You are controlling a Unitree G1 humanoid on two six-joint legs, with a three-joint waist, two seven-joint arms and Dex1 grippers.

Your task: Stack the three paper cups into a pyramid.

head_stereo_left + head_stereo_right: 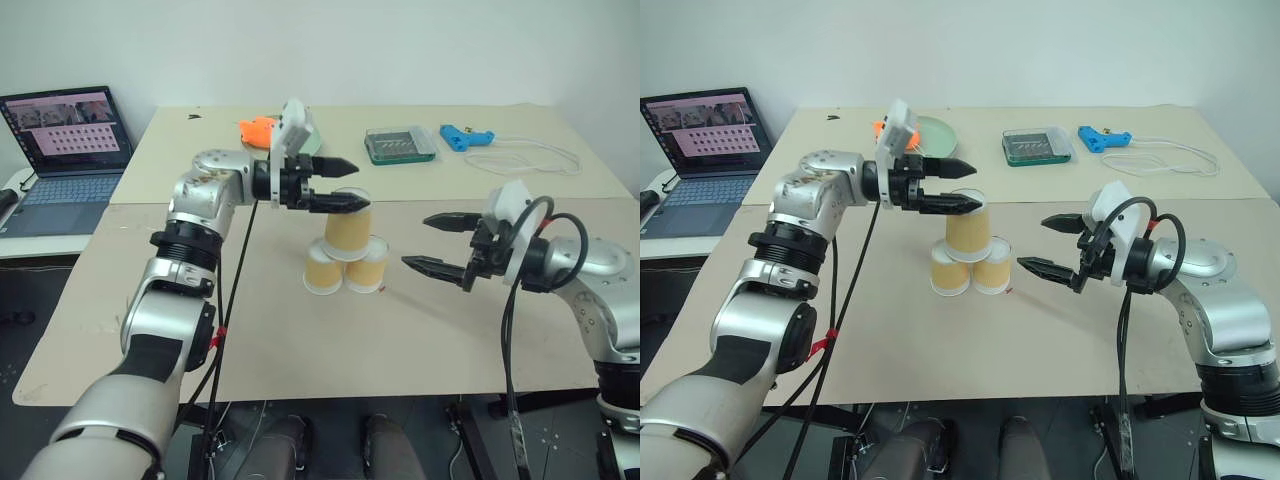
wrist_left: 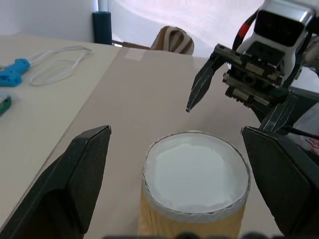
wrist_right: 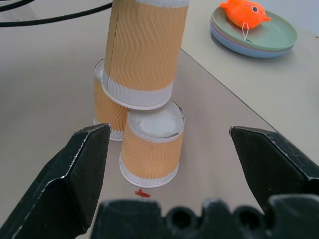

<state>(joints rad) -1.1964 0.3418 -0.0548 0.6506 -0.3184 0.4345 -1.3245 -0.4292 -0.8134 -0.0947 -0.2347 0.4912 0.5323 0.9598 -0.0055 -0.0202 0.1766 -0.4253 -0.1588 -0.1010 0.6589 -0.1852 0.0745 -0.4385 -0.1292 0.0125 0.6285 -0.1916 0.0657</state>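
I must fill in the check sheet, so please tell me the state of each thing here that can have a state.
top paper cup: upside down, resting on the two lower cups, not gripped
lower left cup: upside down on the table
lower right cup: upside down, beside the other
left gripper: open, around the top cup
right gripper: open, empty
laptop: open, screen lit
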